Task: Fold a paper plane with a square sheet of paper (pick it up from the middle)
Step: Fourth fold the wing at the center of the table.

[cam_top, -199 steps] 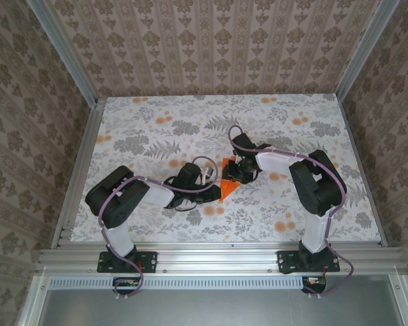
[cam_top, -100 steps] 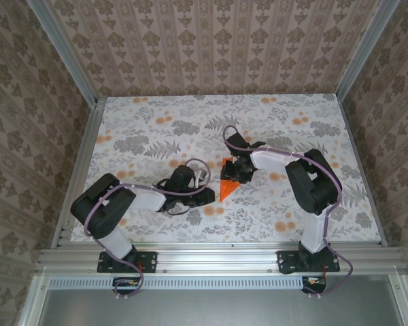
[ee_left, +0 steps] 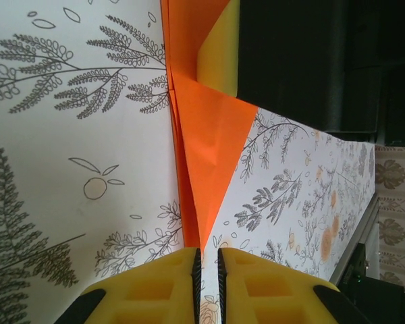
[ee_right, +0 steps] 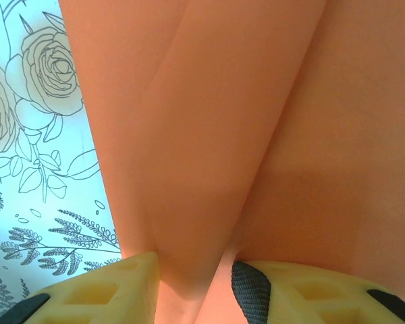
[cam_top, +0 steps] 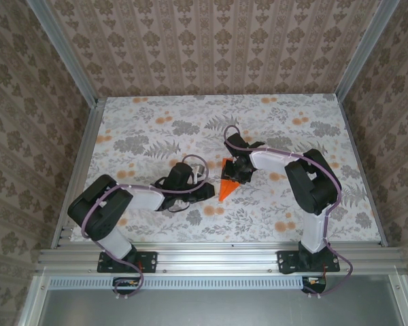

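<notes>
The right fingers (ee_right: 101, 290), part open, press on the orange paper plane (cam_top: 226, 189) on the table (cam_top: 143, 129). The left fingers (ee_left: 142, 283) stand nearly closed at its nose, and whether they grip it cannot be told.

The plane (cam_top: 226, 190) is plain bright orange. The bench (cam_top: 143, 122) is white, printed with grey ferns and leaves and pale orange flower blotches. The walls (cam_top: 217, 47) carry beige-brown damask stripes. The arms (cam_top: 277, 160) are black and white, with purple cables (cam_top: 87, 221). The left gripper (ee_left: 208, 251) and right gripper (ee_right: 194, 264) are yellow with black pads.
</notes>
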